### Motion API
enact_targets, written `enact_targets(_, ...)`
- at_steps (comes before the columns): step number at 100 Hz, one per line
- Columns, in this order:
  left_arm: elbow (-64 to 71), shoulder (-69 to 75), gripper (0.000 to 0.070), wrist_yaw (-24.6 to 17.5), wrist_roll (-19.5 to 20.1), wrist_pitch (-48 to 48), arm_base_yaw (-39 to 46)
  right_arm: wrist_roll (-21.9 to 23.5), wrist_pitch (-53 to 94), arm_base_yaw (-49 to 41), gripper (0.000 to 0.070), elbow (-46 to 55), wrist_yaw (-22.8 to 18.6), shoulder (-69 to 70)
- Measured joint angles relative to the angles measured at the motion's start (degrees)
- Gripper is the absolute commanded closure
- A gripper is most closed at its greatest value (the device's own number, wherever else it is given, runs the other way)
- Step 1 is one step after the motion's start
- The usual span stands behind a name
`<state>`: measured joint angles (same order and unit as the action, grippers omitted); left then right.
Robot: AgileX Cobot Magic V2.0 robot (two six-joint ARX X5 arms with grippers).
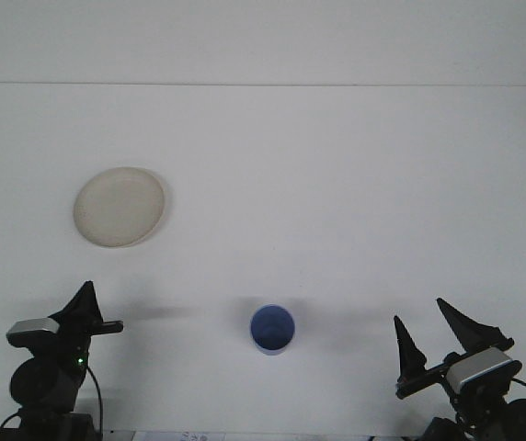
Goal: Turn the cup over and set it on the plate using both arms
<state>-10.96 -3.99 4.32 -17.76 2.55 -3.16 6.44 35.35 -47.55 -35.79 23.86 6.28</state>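
Blue plastic, by the look of it: the cup [272,329] stood on the white counter [337,184] near the front edge, roughly midway between the two arms. Its inside showed as a blue disc, so its mouth appeared to face up; nothing was visible in it. The cream plate [120,206] lay well apart, back and to the left, and held nothing. The right gripper [433,332] was raised at the front right, fingers spread wide, clear of the cup. The left gripper [86,310] sat low at the front left; its fingers were together. Judged stage: the approach, no grasp made. The next move likely called for one gripper to close on the cup's wall.
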Motion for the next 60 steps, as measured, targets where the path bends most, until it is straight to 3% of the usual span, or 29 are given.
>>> enact_targets(6,-6.0,-2.8,0.0670,-0.5,-0.2,1.4,0.0,-0.2,0.0,0.0,0.0181,0.0,0.0,0.0)
enact_targets(9,-8.3,-4.2,0.0625,-1.1,-0.2,2.0,0.0,-0.2,0.0,0.0,0.0181,0.0,0.0,0.0)
enact_targets(20,-18.5,-12.2,0.0255,-6.5,0.8,6.4,0.0,-0.2,0.2,0.0,0.0181,0.0,0.0,0.0)
enact_targets(26,-23.6,-17.2,0.0130,-11.0,2.4,9.2,0.0,-0.2,0.2,0.0,0.0181,0.0,0.0,0.0)
enact_targets(44,-38.7,-32.3,0.0115,-25.9,9.0,19.9,-2.9,-0.2,0.3,0.0,0.0181,0.0,0.0,0.0)
enact_targets(50,-43.5,-37.4,0.0114,-28.8,11.0,24.2,-5.4,-0.2,0.3,0.0,0.0181,0.0,0.0,0.0)
enact_targets(60,-51.2,-45.8,0.0115,-29.7,13.4,31.9,-11.1,-0.2,0.4,0.0,0.0181,0.0,0.0,0.0)
